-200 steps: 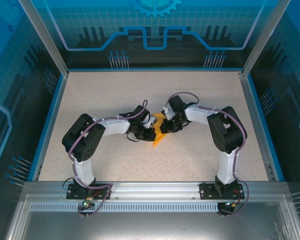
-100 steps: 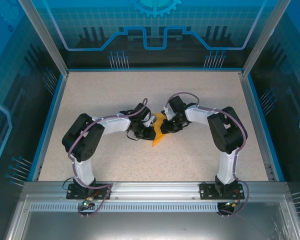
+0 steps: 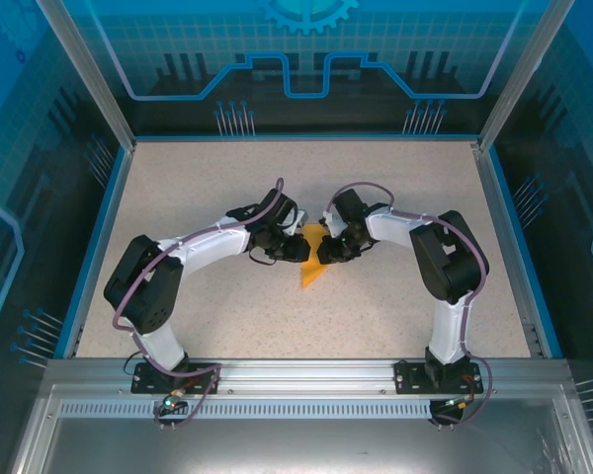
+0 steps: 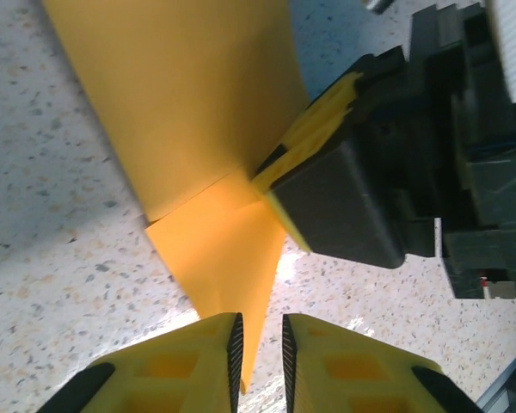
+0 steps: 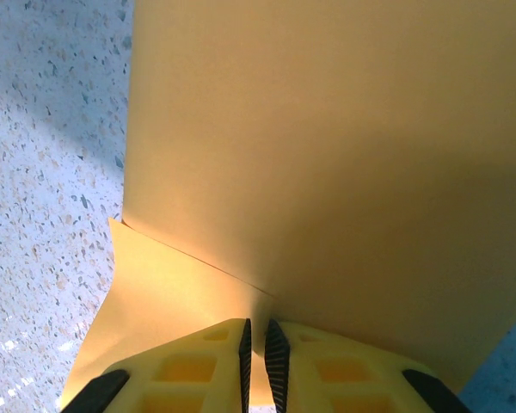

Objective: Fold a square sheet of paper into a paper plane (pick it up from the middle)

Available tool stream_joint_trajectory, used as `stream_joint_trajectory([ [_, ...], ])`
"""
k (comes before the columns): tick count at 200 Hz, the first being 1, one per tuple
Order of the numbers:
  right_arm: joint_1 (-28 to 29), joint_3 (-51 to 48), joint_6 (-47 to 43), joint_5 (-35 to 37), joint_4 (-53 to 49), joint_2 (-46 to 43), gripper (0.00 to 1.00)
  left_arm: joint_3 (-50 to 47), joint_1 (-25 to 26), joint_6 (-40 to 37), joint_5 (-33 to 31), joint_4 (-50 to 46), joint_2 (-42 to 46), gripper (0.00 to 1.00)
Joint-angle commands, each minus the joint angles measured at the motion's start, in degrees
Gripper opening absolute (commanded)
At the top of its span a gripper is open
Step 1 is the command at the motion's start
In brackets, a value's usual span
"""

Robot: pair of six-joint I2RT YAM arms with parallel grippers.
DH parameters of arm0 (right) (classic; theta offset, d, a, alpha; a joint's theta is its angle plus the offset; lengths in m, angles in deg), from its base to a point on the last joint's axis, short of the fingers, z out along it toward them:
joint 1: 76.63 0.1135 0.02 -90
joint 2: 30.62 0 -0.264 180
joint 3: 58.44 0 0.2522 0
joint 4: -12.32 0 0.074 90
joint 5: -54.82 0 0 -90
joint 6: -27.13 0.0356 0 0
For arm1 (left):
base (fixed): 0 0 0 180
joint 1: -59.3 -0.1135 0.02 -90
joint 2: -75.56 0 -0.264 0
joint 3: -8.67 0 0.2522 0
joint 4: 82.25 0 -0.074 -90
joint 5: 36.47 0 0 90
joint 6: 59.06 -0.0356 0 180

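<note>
Paper plane (image 3: 315, 262): plain orange-yellow paper, part-folded and layered. Top view: it lies near the centre of the table (image 3: 178, 207), narrow tip toward 7 o'clock, wide end toward 12 o'clock. Left wrist view: on the paper plane (image 4: 189, 112) a broad upper flap overlaps a smaller triangular layer that tapers to a sharp point at 6 o'clock. The flap's shadow falls at 9 o'clock.

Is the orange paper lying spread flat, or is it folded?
Folded: the orange paper shows overlapping layers meeting at a crease, and it tapers to a point.
</note>
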State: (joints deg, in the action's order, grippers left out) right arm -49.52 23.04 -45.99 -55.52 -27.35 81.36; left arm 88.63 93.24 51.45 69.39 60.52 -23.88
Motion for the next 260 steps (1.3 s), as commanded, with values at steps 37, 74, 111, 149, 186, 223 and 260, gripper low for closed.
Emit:
stream_joint_trajectory([
  [37, 1.05, -2.11, -0.27, 4.74, -2.48, 4.23, 0.18, -2.83, 2.73, 1.03, 5.38, 5.63, -4.10, 0.17],
  [74, 1.04, -2.50, -0.19, 4.43, -2.22, 4.04, 0.18, -3.88, 3.24, -0.19, 5.00, 6.61, -6.17, 0.17],
  [111, 1.00, -2.59, -0.27, 4.34, -2.29, 3.81, 0.18, -4.08, 3.24, -1.09, 3.84, 6.41, -8.20, 0.17],
  [149, 0.91, -2.55, -0.45, 4.45, -2.43, 3.77, 0.18, -4.22, 3.24, -1.87, 2.73, 5.94, -8.91, 0.17],
  [186, 0.67, -2.60, -0.70, 4.56, -2.48, 3.68, 0.18, -5.02, 3.18, -2.28, 2.08, 6.20, -9.45, 0.17],
  [223, 0.37, -2.60, -0.51, 4.01, -2.32, 2.53, 0.19, -4.88, 3.39, -3.49, 0.04, 4.86, -10.30, 0.16],
  [260, -0.14, -3.38, 0.33, 1.70, -1.06, -0.81, 0.22, -4.94, 4.17, -4.91, -3.78, 3.26, -10.88, 0.15],
])
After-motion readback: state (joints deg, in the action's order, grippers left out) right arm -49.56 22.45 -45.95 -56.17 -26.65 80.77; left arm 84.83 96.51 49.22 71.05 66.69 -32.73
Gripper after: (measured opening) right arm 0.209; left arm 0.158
